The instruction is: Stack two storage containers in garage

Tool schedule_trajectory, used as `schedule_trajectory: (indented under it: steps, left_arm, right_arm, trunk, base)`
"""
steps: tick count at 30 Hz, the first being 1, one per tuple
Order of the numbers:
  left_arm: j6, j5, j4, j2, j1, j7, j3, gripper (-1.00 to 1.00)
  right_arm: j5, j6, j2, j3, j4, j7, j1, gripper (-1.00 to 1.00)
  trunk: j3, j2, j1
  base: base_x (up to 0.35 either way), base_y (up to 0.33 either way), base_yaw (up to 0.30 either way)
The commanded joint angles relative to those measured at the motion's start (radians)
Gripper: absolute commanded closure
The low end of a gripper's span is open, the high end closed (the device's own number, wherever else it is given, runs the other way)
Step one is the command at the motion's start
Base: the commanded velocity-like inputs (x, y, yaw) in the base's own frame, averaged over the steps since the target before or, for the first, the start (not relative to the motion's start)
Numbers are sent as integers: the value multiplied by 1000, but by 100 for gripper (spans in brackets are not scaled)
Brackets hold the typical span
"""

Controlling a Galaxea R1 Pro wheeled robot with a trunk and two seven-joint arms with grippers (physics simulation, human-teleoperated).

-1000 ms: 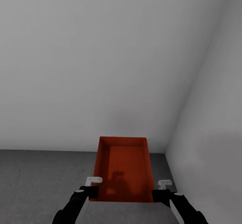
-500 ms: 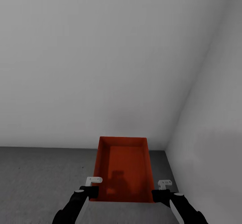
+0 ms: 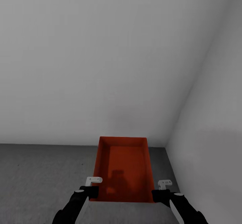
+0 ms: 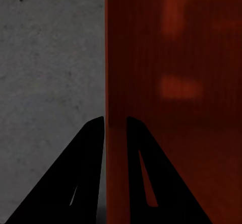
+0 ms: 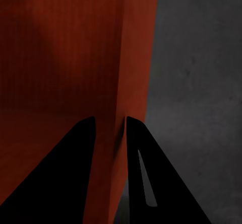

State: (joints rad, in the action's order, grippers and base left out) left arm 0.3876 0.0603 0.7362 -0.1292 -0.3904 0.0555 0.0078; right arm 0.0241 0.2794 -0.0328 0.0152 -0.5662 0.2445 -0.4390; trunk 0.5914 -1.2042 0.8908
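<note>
Left gripper (image 4: 115, 121): jaws clamped on the bin's (image 3: 123, 167) left wall at its near corner. Right gripper (image 5: 109, 119): jaws clamped on the right wall likewise. Bin: carried between both arms, long axis running away from the robot, above the garage floor (image 3: 40, 177), near the far right corner.

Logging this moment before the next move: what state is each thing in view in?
storage container: upright, open-topped, empty, held by both side walls near the corner of the walls.
left gripper: shut on the container's left wall, one finger inside, one outside.
right gripper: shut on the container's right wall.
floor: dark grey concrete beneath the container.
</note>
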Motion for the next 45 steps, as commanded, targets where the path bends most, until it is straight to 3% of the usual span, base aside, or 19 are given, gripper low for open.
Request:
schedule_trajectory:
  steps: [1,45]
  left_arm:
    - [8,-22,2,-4,-1,7,14,100]
    - [8,-23,2,-6,-1,7,13,100]
  right_arm:
    - [0,3,4,37,-4,1,0,100]
    - [0,3,4,38,-4,1,0,100]
  trunk:
    - [6,-8,4]
    - [215,-316,173]
  base:
    - [0,0,0]
    - [0,0,0]
